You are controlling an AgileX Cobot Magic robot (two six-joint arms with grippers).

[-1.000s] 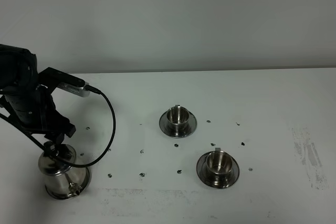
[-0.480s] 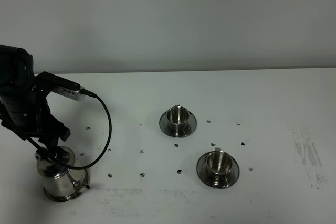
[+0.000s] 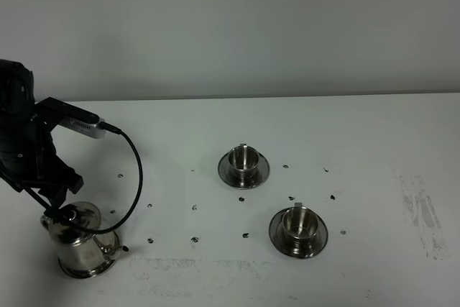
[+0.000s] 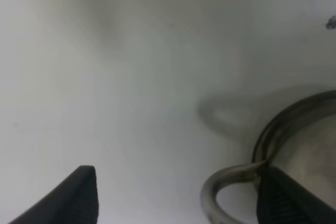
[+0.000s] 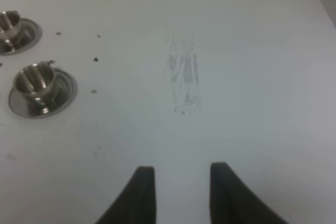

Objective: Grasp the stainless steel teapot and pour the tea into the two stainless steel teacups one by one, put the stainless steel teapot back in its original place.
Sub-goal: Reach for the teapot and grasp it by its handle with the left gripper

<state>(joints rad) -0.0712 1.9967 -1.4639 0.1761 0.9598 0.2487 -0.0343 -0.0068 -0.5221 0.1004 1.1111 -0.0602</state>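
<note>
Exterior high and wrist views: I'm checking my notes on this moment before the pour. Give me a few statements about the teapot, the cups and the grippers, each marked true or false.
1. The teapot stands upright, away from both cups. True.
2. The left gripper is shut on the teapot's handle. False: its jaws stand open, with the handle between them.
3. The far teacup sits on a saucer, and so does the near teacup. True.
4. The right gripper holds a teacup. False: it holds nothing and is above the table.
</note>
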